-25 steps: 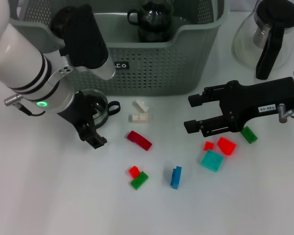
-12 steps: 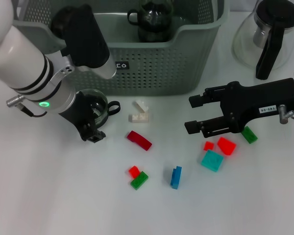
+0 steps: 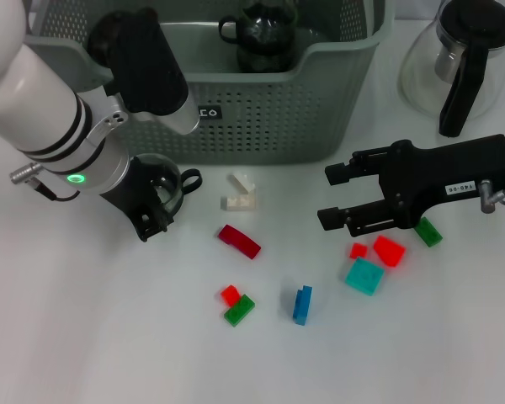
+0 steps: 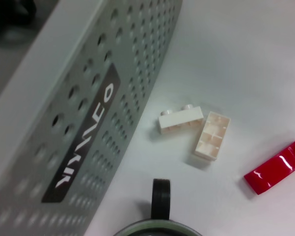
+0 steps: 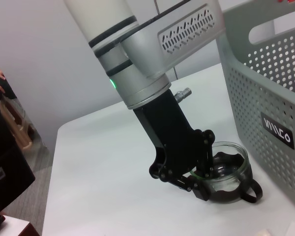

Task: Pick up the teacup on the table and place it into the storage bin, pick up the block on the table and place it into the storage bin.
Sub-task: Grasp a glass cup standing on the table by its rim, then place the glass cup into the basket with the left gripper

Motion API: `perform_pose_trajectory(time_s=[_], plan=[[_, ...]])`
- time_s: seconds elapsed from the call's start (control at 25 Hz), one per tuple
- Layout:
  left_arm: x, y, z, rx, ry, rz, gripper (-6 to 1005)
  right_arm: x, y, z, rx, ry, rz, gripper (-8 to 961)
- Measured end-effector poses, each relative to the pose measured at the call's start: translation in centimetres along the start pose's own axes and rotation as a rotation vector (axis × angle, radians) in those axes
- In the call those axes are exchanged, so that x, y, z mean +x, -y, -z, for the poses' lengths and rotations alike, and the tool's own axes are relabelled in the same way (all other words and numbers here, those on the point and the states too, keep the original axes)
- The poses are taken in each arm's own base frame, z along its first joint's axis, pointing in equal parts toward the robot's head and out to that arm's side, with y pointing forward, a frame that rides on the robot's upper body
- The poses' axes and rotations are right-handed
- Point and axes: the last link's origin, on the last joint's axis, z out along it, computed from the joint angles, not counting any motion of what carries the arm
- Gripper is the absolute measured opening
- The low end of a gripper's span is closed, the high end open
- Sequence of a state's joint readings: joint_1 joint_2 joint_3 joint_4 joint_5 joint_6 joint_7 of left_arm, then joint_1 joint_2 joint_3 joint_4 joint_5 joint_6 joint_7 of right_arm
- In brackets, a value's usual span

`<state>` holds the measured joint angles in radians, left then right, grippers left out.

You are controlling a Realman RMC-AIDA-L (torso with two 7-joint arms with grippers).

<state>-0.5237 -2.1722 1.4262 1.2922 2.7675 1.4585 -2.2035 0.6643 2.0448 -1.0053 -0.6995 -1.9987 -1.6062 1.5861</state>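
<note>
The teacup (image 3: 167,182) is a clear glass cup with a black handle, standing on the table just in front of the storage bin (image 3: 261,126). My left gripper (image 3: 153,219) is shut on its near rim; the right wrist view shows that left gripper (image 5: 199,184) pinching the teacup's (image 5: 229,171) wall. The left wrist view shows the teacup's handle (image 4: 161,204) and part of its rim beside the storage bin's wall (image 4: 78,123). Two white blocks (image 3: 240,194) lie right of the cup, with a red curved block (image 3: 238,241) nearer. My right gripper (image 3: 335,195) hangs open over the table, holding nothing.
Loose blocks lie on the table: a red and green pair (image 3: 236,305), blue (image 3: 301,305), cyan (image 3: 364,276), red (image 3: 389,250) and green (image 3: 427,231). A dark pot (image 3: 265,34) sits inside the bin. A glass coffee pot (image 3: 463,67) stands at the back right.
The left gripper's fingers have drawn in and closed on the teacup's rim; its outer finger no longer sticks out toward the front. The right arm has not moved.
</note>
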Motion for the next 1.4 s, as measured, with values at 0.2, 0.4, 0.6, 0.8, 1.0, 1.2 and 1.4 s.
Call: perform_pose_trajectory(time_s=[0.2, 0.4, 0.6, 0.8, 1.0, 1.2, 1.4], plan=[[0.1, -0.1, 0.2, -0.002, 0.0, -0.003, 74, 0.0, 0.0, 0.1, 0.0, 0.003, -0.002, 794], [0.2, -0.6, 0.9, -0.048, -0.003, 0.0, 43, 0.0, 0.0, 0.1, 0.001, 0.002, -0.002, 794], [1.6, -1.3, 5.1, -0.282, -0.153, 0.076, 44, 0.1, 0.0, 0.1, 0.003, -0.001, -0.001, 794], [2.0, -0.9, 8.3, -0.329, -0.26, 0.104, 45, 0.2, 0.0, 0.2, 0.002, -0.004, -0.002, 794], [2.7, 0.7, 12.0, -0.374, -0.394, 0.152, 46, 0.3, 0.0, 0.4, -0.001, -0.006, -0.003, 794], [4.0, 3.1, 16.0, -0.322, -0.587, 0.156, 47, 0.4, 0.0, 0.5, 0.001, -0.012, -0.004, 795], [6.0, 6.7, 16.6, -0.137, -0.651, 0.2, 48, 0.6, 0.0, 0.6, 0.002, -0.022, -0.004, 796]])
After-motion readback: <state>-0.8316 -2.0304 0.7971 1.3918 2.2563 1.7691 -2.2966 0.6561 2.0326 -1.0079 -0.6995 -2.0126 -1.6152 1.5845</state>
